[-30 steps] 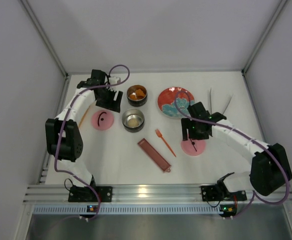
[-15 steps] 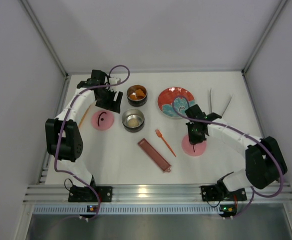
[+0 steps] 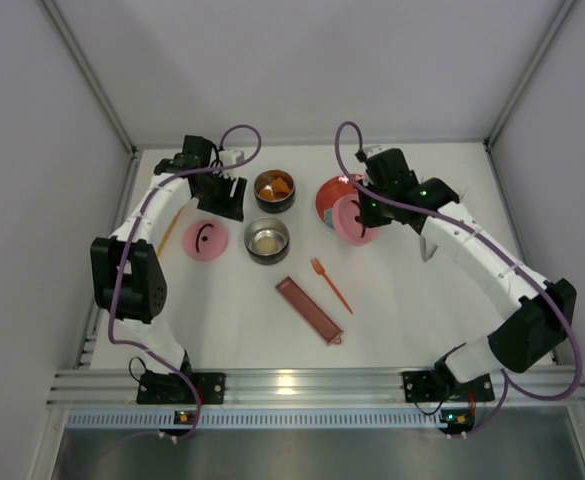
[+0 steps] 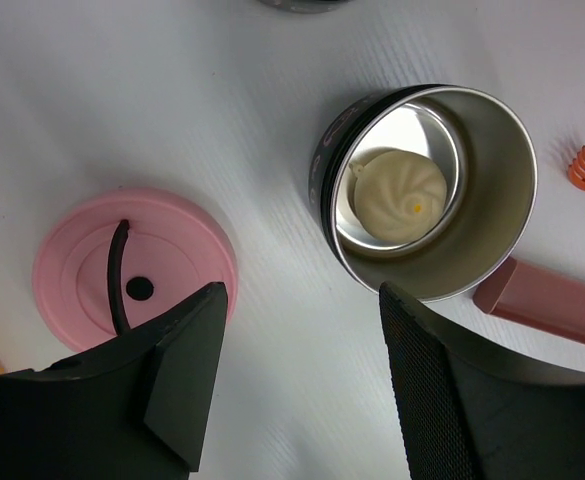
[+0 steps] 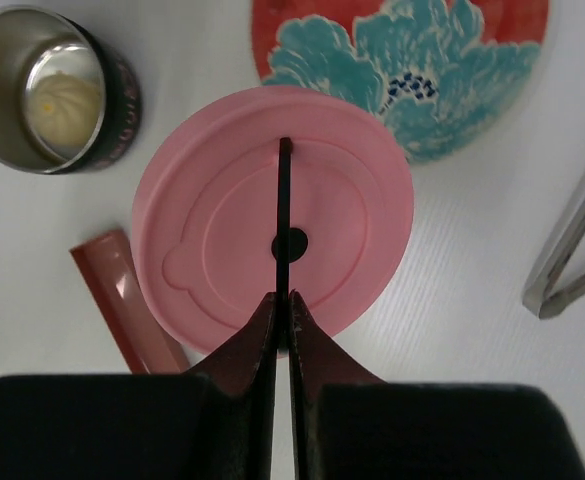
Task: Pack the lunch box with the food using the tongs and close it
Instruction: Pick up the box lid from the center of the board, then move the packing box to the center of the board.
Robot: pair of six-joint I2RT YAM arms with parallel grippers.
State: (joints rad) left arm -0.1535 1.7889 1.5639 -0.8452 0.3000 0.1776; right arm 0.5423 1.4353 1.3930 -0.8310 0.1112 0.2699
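Two steel lunch box tins stand at mid-left: one (image 3: 274, 190) holds orange-brown food, the other (image 3: 268, 240) holds a pale ball (image 4: 400, 187). One pink lid (image 3: 205, 240) lies flat on the table left of them. My left gripper (image 4: 302, 295) hangs open above bare table between that lid (image 4: 132, 265) and the ball's tin (image 4: 472, 240). My right gripper (image 5: 282, 300) is shut on the thin black handle of the second pink lid (image 5: 272, 215), carried in the air over the patterned plate's near edge (image 3: 350, 222). The tongs (image 5: 572, 250) lie to the right.
A red-and-blue plate (image 5: 412, 60) sits at the back, partly under the held lid. An orange fork (image 3: 330, 283) and a long dark-red tray (image 3: 309, 311) lie in the middle. A flat orange bar (image 3: 167, 232) lies beside the left arm.
My right gripper shut on the lid's handle at the front right, lifted it, and carried it back-left over the plate. The left jaws narrowed slightly; that arm barely moved.
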